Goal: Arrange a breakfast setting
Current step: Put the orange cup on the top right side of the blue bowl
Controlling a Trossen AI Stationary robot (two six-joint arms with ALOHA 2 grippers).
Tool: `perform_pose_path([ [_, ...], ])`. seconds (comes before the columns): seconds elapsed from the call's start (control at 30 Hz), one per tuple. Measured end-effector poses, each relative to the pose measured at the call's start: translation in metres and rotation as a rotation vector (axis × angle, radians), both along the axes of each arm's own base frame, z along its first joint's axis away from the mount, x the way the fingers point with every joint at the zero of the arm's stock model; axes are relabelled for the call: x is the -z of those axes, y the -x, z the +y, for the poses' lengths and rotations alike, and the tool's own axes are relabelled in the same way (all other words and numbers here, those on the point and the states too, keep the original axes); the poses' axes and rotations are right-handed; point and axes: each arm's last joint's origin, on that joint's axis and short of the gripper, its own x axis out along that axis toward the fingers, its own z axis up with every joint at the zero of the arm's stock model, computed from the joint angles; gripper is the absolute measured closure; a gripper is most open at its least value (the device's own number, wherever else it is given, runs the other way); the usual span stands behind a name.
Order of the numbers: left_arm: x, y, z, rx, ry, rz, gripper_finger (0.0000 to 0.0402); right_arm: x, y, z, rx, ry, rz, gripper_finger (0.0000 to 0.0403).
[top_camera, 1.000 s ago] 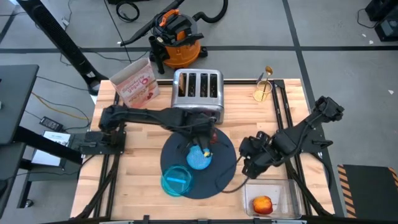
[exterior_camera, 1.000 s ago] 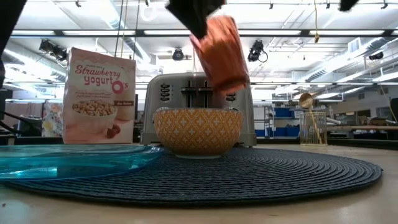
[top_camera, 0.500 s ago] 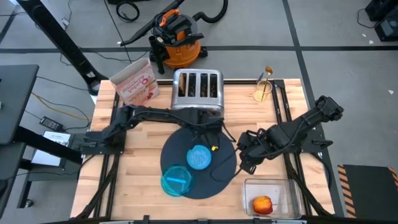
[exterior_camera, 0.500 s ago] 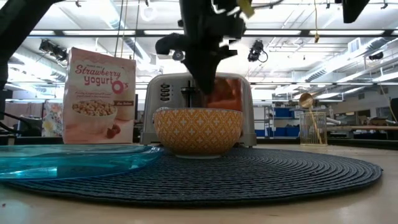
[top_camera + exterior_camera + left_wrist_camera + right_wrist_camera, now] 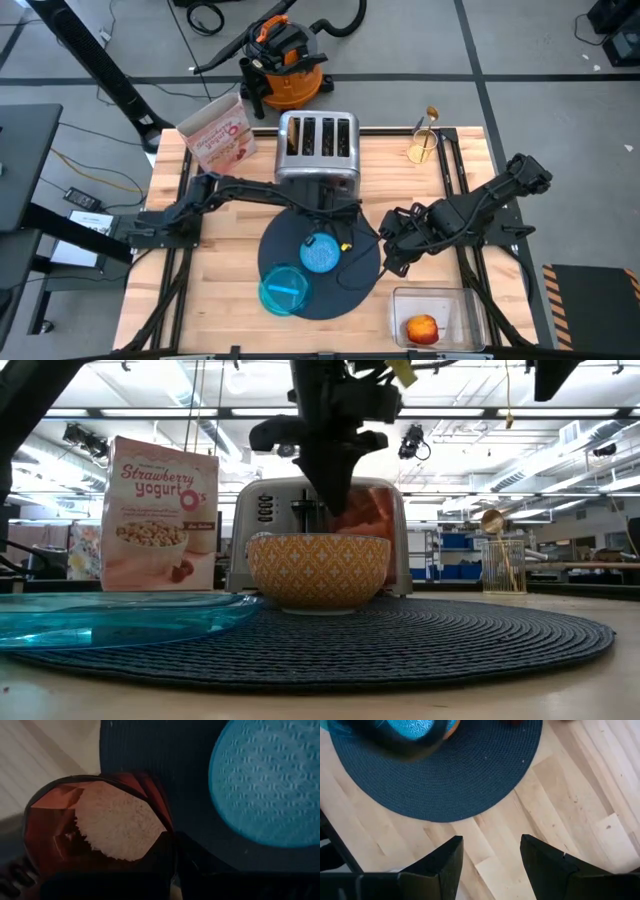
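We see bowl (image 5: 320, 253) and plate (image 5: 283, 290) on the mat (image 5: 355, 272), our left hand (image 5: 335, 490) holding the copper cup (image 5: 365, 515), right hand (image 5: 490, 855) half open, apple (image 5: 422, 329) waiting.

Bowl (image 5: 320, 253) and plate (image 5: 283, 290) on mat (image 5: 355, 272); toaster (image 5: 318, 148) behind mat, cereal box (image 5: 217, 134) left of toaster, apple (image 5: 422, 328) right of mat

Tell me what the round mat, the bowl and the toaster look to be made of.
Round mat: dark woven cord or fibre, judging by its concentric ribbed coils. Bowl: probably glazed ceramic, smooth with a printed orange lattice outside, blue inside from above. Toaster: brushed metal, likely steel, with a dull silvery sheen.
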Motion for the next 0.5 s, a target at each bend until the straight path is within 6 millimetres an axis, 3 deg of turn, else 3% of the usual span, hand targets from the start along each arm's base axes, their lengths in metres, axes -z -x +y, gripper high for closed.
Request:
perform_pose_path([
  [0.5, 0.0008, 0.0021, -0.0044, 0.006, 0.022, 0.022, 0.0384, -0.0009, -0.0040, 0.0020, -0.010, -0.020, -0.041, 0.0198],
])
